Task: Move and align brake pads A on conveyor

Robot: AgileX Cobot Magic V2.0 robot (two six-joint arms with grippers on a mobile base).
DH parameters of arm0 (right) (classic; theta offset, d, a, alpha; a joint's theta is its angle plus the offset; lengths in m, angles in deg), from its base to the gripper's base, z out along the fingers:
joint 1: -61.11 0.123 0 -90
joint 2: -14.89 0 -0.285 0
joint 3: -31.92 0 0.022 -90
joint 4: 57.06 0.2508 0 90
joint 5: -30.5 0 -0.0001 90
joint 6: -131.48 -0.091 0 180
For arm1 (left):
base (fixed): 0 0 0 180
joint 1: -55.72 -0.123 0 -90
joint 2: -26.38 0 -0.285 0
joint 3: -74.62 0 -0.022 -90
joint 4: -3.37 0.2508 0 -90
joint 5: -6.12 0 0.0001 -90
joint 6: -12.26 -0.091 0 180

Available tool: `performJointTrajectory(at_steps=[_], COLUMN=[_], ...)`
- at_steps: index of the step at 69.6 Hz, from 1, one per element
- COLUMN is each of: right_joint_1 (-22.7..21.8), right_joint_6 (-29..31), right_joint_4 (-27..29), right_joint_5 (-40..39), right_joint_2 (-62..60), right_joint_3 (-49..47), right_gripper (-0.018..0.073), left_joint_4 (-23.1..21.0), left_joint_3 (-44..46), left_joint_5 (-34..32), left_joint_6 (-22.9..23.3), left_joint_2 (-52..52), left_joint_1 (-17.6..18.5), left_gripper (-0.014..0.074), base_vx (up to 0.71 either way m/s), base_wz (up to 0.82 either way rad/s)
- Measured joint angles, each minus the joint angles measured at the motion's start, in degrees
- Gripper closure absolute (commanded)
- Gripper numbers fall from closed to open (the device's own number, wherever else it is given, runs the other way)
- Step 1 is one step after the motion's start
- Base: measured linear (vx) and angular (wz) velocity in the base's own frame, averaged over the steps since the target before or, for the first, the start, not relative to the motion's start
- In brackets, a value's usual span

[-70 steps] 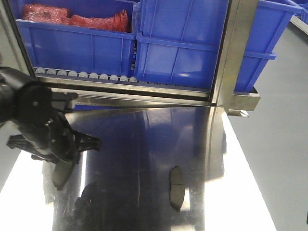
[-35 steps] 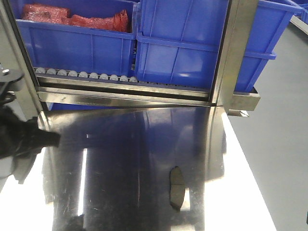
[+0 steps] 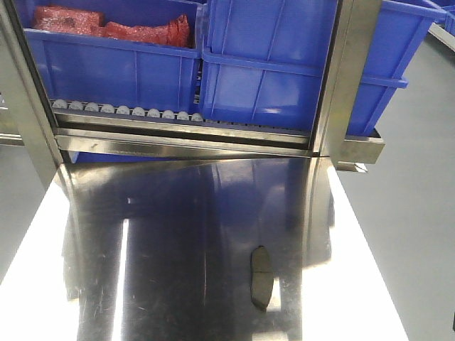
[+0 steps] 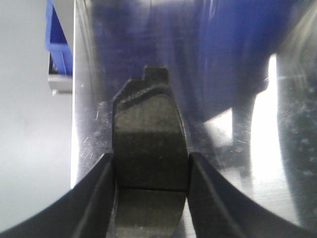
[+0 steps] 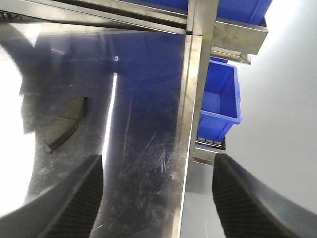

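Note:
A dark-grey brake pad (image 4: 148, 124) with a groove across it is clamped between the black fingers (image 4: 94, 198) of my left gripper (image 4: 150, 157), which is shut on it well above the shiny steel table near its left edge. A second brake pad (image 3: 261, 277) lies flat on the steel table at the front right; in the right wrist view this pad (image 5: 67, 124) sits left of and beyond my right gripper (image 5: 157, 166). The right gripper is open and holds nothing, hovering over the table's right edge. The conveyor is this steel table. Neither gripper shows in the front view.
Blue bins (image 3: 270, 64) sit on a roller rack behind the steel table (image 3: 178, 234), one holding red bagged items (image 3: 106, 28). A steel post (image 3: 348, 78) stands at the back right. A lower blue bin (image 5: 218, 106) hangs beyond the table's right edge, over grey floor (image 3: 419, 213).
The left arm, holding a pad over the table's left side a second ago, has swung left and out of the front view. The pad on the table has not moved.

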Motion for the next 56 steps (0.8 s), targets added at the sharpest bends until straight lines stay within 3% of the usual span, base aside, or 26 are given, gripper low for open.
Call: performJointTrajectory(at_steps=[21, 56], right_joint_1=[0.0, 0.0], right_joint_6=[0.0, 0.0], right_joint_4=[0.0, 0.0], right_joint_5=[0.0, 0.0], right_joint_2=[0.0, 0.0], right_joint_3=[0.0, 0.0], right_gripper=[0.0110, 0.0110], left_joint_4=[0.1, 0.1], left_joint_3=[-3.7, -3.7], left_joint_5=[1.4, 3.5], left_joint_6=[-1.2, -1.3], left_joint_2=[13.1, 13.5], left_joint_1=[0.0, 0.0], left_gripper=[0.0603, 0.0603], base_vx=[0.00, 0.00], base_wz=[0.00, 0.00])
